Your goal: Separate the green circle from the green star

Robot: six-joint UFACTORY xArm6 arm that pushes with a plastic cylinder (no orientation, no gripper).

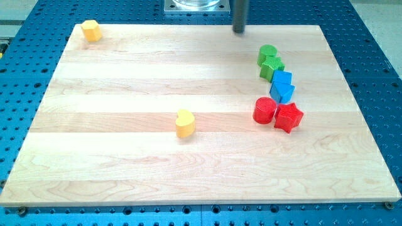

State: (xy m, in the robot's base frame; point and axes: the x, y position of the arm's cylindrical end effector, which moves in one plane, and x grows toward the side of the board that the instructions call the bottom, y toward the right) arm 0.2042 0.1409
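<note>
The green circle [267,54] stands on the wooden board [125,157] at the view's upper right. The green star [272,66] touches it just below and slightly to the right. My tip [239,31] is at the board's top edge, up and to the left of the green circle, with a clear gap between them.
Two blue blocks [282,86] sit pressed together right under the green star. A red circle [264,110] and a red star [288,117] lie below them. A yellow heart [184,123] is near the middle and a yellow block [92,30] in the top left corner.
</note>
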